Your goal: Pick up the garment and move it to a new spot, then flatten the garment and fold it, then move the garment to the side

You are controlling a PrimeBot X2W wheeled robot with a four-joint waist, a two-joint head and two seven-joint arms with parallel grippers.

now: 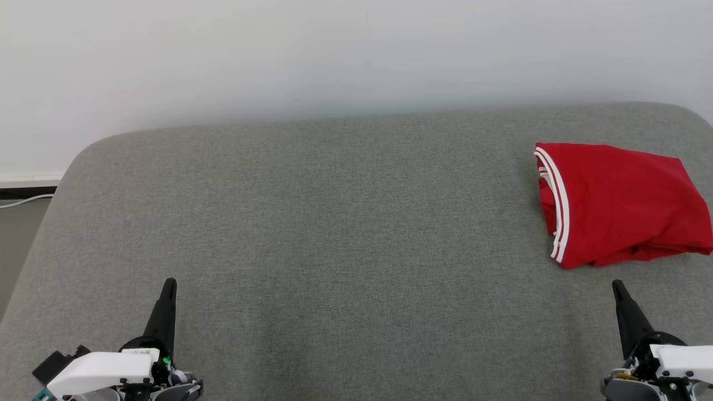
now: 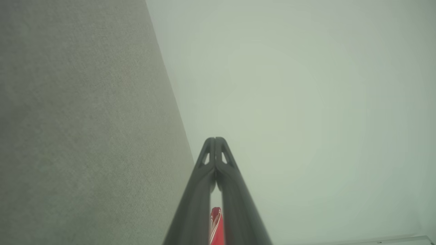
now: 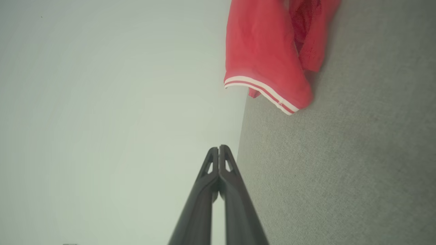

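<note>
On my far right, folded red garment (image 1: 618, 203) lies on grey pad (image 1: 334, 223), just beyond right gripper (image 1: 616, 285); left gripper (image 1: 170, 282) well apart. Both pinched closed, empty.

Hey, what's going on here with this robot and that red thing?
Nothing is being handled right now. A red garment with white-striped trim lies in a folded bundle at the far right of a grey fabric surface. The robot's left hand and right hand sit low at the near edge, both shut, empty and clear of the garment. It looks folded and set aside, though I can't be sure.
</note>
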